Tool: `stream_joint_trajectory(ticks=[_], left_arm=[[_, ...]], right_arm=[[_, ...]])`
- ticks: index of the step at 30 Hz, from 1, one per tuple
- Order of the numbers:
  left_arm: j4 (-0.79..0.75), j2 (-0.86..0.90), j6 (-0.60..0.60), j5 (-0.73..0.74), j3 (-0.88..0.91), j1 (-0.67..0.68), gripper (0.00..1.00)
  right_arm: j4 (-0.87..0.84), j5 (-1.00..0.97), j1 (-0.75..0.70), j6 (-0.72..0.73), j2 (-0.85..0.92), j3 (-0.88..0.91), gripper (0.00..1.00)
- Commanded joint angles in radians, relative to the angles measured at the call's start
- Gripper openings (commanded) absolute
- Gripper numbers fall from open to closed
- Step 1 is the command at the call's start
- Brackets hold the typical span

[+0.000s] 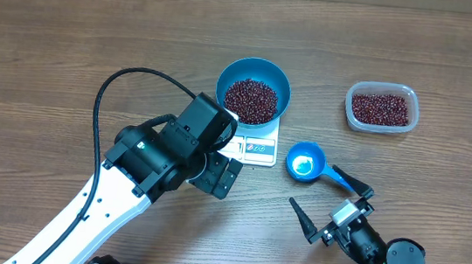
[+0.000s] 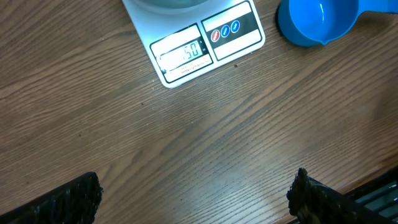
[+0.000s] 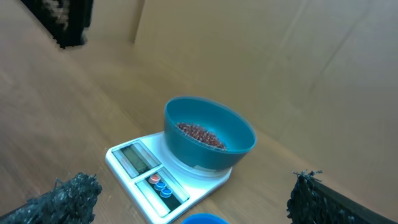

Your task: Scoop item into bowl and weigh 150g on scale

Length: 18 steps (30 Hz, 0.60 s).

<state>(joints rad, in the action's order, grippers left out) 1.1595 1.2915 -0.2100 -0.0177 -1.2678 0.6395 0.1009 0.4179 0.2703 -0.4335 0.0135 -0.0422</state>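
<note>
The blue bowl [image 1: 256, 71] stands on the white scale [image 1: 258, 148] and holds a heap of red-brown beans [image 1: 251, 99]. In the left wrist view the scale's display [image 2: 183, 55] shows digits ending in 50. My left gripper [image 1: 216, 177] hangs open over bare wood just in front of the scale, nothing between its fingers [image 2: 194, 186]. My right gripper [image 1: 327, 201] is open and empty near the front edge, right of the scale; from it I see the bowl [image 3: 205, 155], the beans [image 3: 199, 134] and the scale [image 3: 134, 158].
A small blue handled scoop [image 1: 305, 161] lies empty on the table right of the scale, between it and my right gripper. A clear tub [image 1: 382, 107] with more beans sits at the back right. The left arm's cable loops over the table's left part.
</note>
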Motion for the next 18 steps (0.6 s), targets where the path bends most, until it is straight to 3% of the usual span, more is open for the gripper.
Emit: stream_joint_trajectory(ticks=[1,18], left_arm=[[-0.001,-0.016,-0.014,0.008,-0.008,-0.006,0.99],[-0.001,-0.016,-0.014,0.008,-0.008,-0.006,1.0]], right_arm=[[-0.047,-0.116,0.006,0.132,-0.011,0.035,1.0],[-0.043,-0.155,0.006,0.157,-0.011,0.034,1.0]])
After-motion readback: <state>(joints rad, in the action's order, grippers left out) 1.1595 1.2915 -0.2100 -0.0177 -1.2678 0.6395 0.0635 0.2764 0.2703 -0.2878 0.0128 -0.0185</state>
